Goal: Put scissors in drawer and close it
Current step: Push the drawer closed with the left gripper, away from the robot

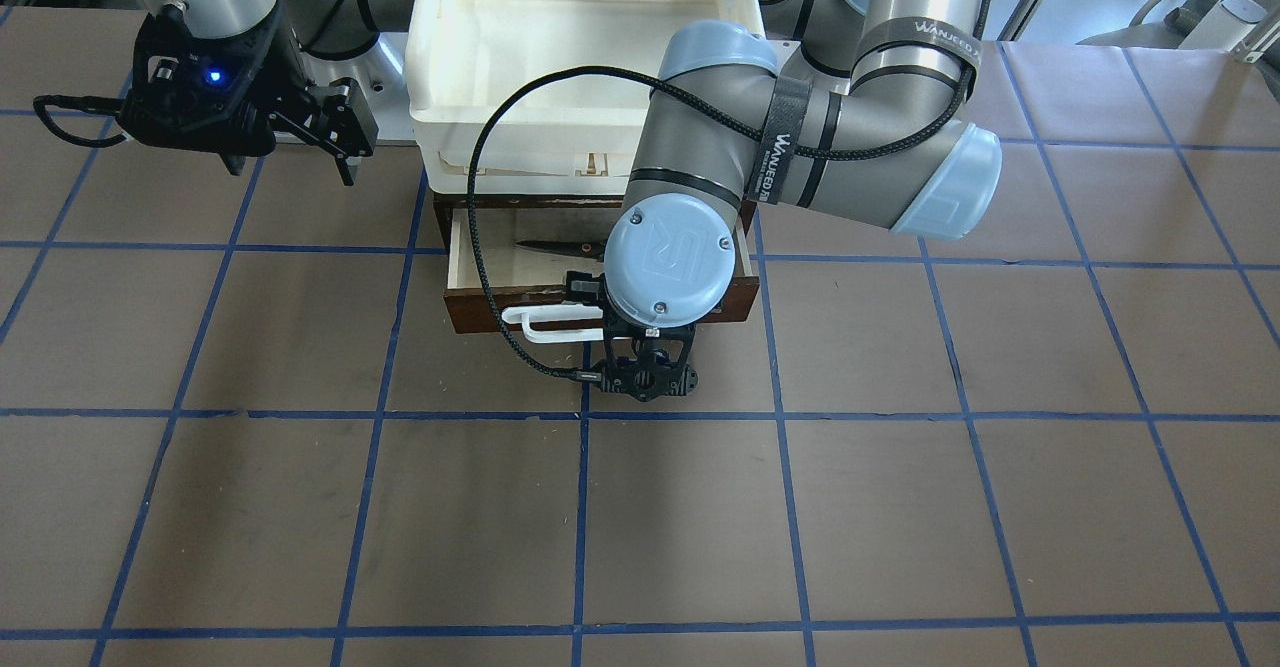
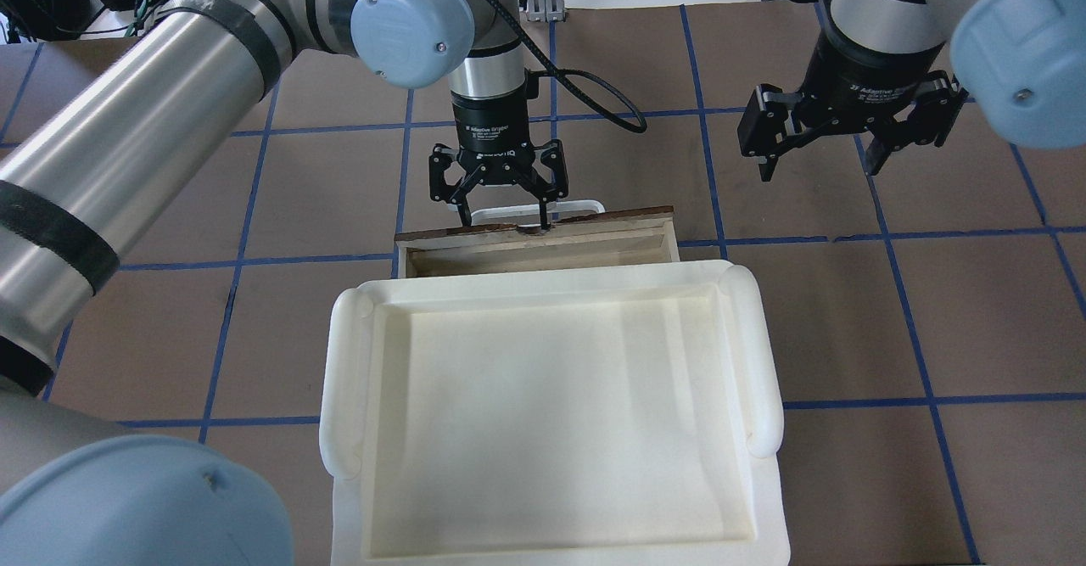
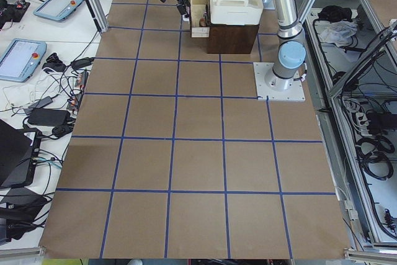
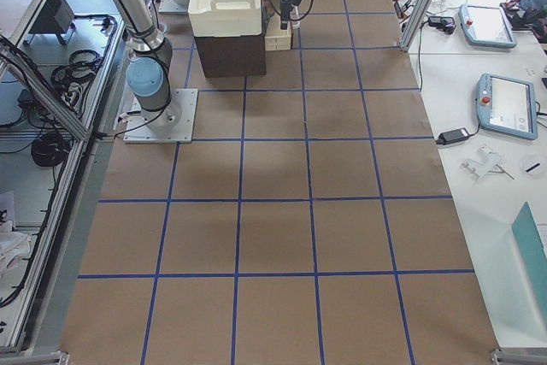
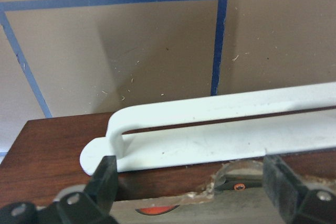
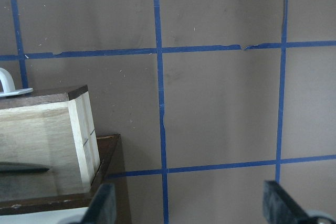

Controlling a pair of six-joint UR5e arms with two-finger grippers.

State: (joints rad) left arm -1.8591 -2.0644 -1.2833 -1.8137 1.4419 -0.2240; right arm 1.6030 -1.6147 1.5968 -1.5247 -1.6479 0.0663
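The dark brown wooden drawer [image 1: 480, 315] with a white bar handle [image 5: 220, 111] stands partly pulled out beneath a cream-white plastic tray [image 2: 339, 379]. The front-facing view shows the dark-bladed scissors [image 1: 558, 246] lying inside, while the overhead view hides them. The left gripper [image 2: 505, 220] hangs spread wide and empty over the drawer's chipped front edge. The right gripper [image 2: 819, 167], likewise spread and empty, hovers well apart above the brown gridded surface [image 1: 900, 507].

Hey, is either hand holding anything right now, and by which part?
Nothing is held. Both are open: the left hand hangs over the front of the drawer, the right hand off to its side.
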